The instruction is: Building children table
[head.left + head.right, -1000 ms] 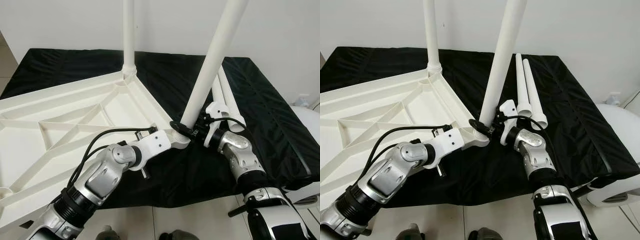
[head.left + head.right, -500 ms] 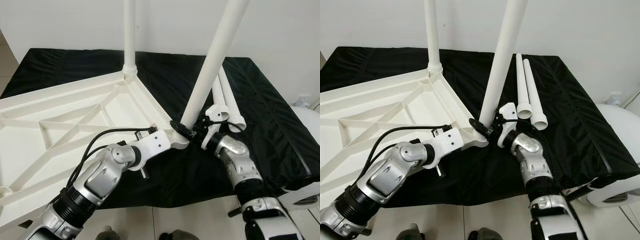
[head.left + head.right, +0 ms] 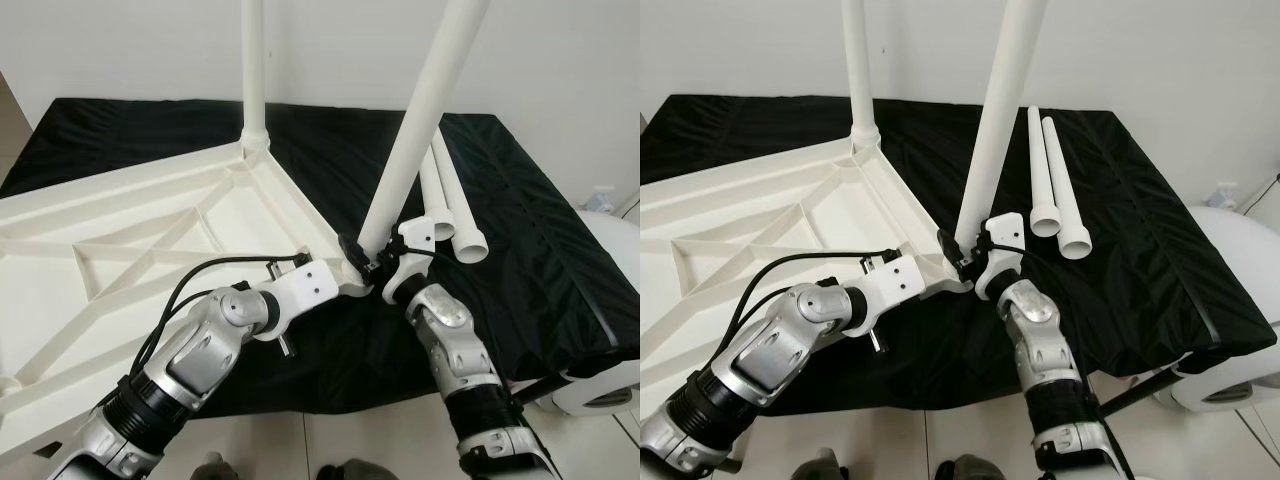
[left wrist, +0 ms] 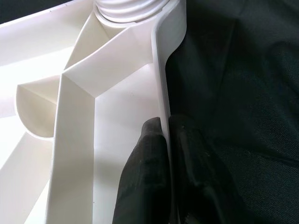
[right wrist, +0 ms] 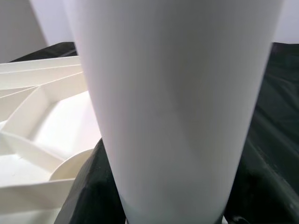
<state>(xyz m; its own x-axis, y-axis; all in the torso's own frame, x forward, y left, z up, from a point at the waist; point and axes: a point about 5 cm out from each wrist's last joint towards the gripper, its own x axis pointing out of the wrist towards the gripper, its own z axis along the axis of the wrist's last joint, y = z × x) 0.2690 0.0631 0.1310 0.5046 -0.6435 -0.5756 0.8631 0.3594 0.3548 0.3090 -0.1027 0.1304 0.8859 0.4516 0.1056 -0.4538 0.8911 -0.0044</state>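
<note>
The white tabletop [image 3: 150,230] lies upside down on the black cloth [image 3: 540,230], and one leg [image 3: 253,70] already stands upright in the far corner socket, so by the look of it that one is done. The second leg [image 3: 415,140] rises at a slant from the near corner, right where the two grippers meet. The right gripper [image 3: 362,262] is clamped around this leg's foot, the black fingers [image 5: 88,186] hugging either side of it. The left gripper [image 4: 166,140], just beside that socket, pinches the tabletop's thin rim between its closed fingers to steady it. Two spare legs [image 3: 1052,190] lie side by side on the cloth beyond the right gripper, untouched. So the job reads as about a quarter finished: this leg needs seating, then two more. Whether its threads have caught is hidden behind the grippers, and both standing legs run out of the top of the head views.
</note>
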